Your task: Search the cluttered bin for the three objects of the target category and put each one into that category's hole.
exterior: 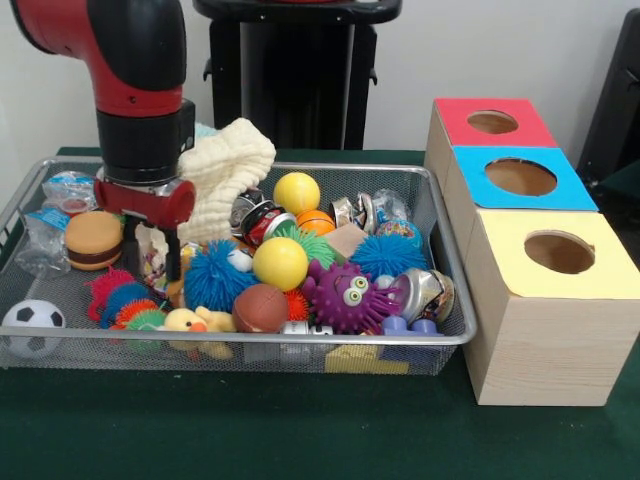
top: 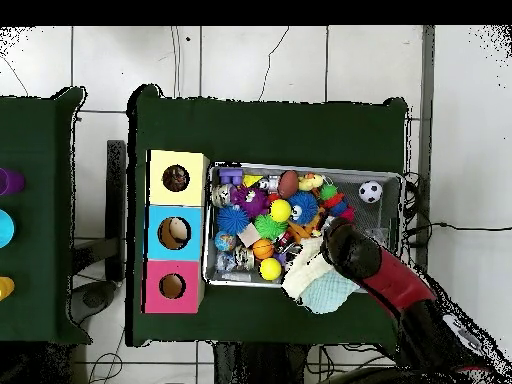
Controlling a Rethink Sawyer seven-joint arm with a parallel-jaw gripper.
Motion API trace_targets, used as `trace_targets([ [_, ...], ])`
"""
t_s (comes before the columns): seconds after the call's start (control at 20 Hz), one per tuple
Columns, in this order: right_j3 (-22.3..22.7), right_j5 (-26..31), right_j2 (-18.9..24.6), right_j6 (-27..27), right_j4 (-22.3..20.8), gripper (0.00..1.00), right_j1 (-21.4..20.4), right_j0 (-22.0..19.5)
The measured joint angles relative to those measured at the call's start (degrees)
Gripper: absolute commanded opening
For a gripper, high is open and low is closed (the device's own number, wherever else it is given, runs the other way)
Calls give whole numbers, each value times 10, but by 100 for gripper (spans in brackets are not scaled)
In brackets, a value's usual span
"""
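A wire mesh bin [exterior: 440, 338] is piled with toys. My gripper [exterior: 152, 262] hangs low over its left part, open, its two black fingers [exterior: 173, 255] dipping into the clutter beside a toy hamburger [exterior: 93, 239]. Something pale shows between them; I cannot tell whether they touch it. Close by lie a blue spiky ball [exterior: 213, 277], red and orange spiky toys [exterior: 118, 296] and a rubber duck [exterior: 190, 322]. Two yellow balls [exterior: 280, 263] [exterior: 297, 192], a brown football [exterior: 260, 307] and a purple spiky monster [exterior: 347, 297] fill the middle. In the overhead view the arm [top: 352, 250] hides the gripper.
A wooden box stands right of the bin with a red-topped hole [exterior: 492, 122], a blue-topped hole [exterior: 520, 177] and a yellow-topped hole [exterior: 559, 252]. A cream cloth [exterior: 230, 170] drapes over the bin's back, touching the arm. A soccer ball [exterior: 33, 327] sits in the front left corner.
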Motion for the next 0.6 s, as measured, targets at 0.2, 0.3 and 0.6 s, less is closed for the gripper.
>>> trace_targets([
  [0.2,25,-3,6,0,0,100,-6,-11],
  [0.3,35,-8,9,0,0,100,-11,-14],
  [0.6,52,-48,17,0,0,100,-10,-21],
])
